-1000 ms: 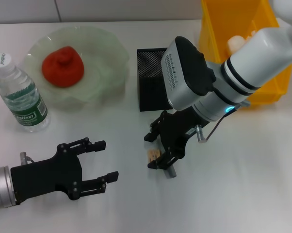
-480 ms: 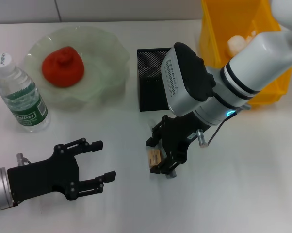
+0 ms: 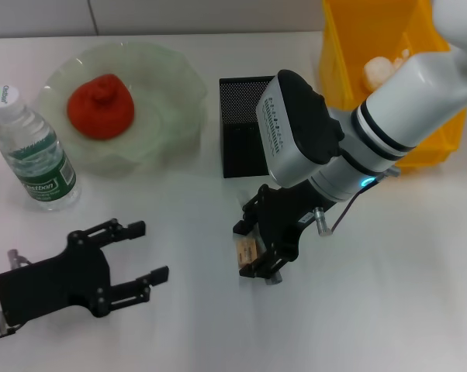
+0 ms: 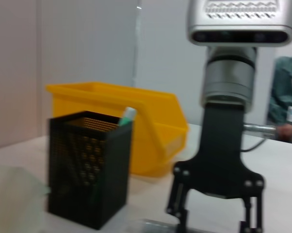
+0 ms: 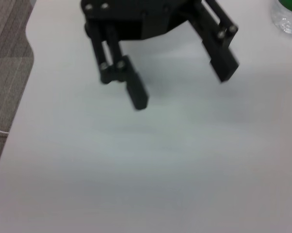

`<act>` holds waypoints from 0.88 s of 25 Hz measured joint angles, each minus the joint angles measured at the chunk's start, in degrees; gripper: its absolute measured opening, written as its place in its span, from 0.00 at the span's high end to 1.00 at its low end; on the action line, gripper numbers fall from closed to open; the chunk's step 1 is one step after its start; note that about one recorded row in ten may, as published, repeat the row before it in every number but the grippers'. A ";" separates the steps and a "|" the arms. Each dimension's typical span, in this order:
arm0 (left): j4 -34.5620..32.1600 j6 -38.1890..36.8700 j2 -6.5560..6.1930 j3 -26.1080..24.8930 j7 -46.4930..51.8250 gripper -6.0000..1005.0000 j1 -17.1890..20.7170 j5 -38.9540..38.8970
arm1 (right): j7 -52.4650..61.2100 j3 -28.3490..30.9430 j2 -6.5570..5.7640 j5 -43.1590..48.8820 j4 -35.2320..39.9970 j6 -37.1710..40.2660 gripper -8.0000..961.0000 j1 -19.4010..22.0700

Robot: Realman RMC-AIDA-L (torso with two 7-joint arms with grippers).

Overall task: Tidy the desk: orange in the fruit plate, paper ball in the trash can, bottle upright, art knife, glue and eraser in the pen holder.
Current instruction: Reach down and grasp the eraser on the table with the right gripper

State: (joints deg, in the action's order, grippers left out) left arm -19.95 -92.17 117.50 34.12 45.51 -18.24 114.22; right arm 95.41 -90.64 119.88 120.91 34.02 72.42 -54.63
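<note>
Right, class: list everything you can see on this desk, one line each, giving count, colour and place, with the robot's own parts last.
Orange: one, red-orange, in the fruit plate.
Fruit plate: one, pale green, far left of the desk.
Bottle: one, clear with green label, upright, left edge.
Pen holder: one, black mesh, centre, something pale green sticking out of it.
Trash can: one, yellow, far right.
Paper ball: one, white, inside the trash can.
Eraser: one, tan, between the right gripper's fingers.
Left gripper: black, open, near left.
Right gripper: black, around the eraser, centre.
</note>
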 joint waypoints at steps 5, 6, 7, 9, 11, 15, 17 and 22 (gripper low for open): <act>0.00 -0.35 0.00 -2.29 -1.00 0.22 1.78 -0.08 | -0.01 0.00 0.00 -0.04 -0.01 -0.01 0.29 -0.10; 0.00 -0.35 0.00 -2.29 -1.00 0.22 1.78 -0.08 | -0.01 0.00 0.00 -0.04 -0.01 -0.01 0.29 -0.10; 0.00 -0.29 0.00 -2.43 -1.03 0.22 1.96 -0.08 | -0.02 0.01 0.00 -0.04 0.00 -0.01 0.29 -0.14; 0.00 -0.17 -0.01 -2.52 -1.07 0.22 2.39 -0.06 | -0.02 0.02 0.00 -0.05 0.00 -0.01 0.29 -0.24; -0.03 -0.26 -0.34 -2.53 -1.08 0.22 2.94 0.07 | -0.02 0.03 0.00 -0.06 0.00 0.00 0.30 -0.35; -0.09 -0.82 -1.38 -2.56 -1.04 0.22 3.82 0.09 | -0.02 -0.02 0.00 -0.06 0.02 0.00 0.30 -0.42; -0.09 -1.04 -1.76 -2.57 -0.91 0.22 4.03 0.09 | -0.02 -0.04 0.00 -0.06 0.03 0.01 0.31 -0.45; -0.07 -3.59 -3.30 -2.57 -0.40 0.22 4.73 0.14 | -0.02 -0.14 0.00 -0.06 0.07 0.26 0.31 -0.48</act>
State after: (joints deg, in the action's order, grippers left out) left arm -20.03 -95.76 114.20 31.55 45.11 -13.51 114.36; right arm 95.39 -90.79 119.88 120.84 34.09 72.68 -55.11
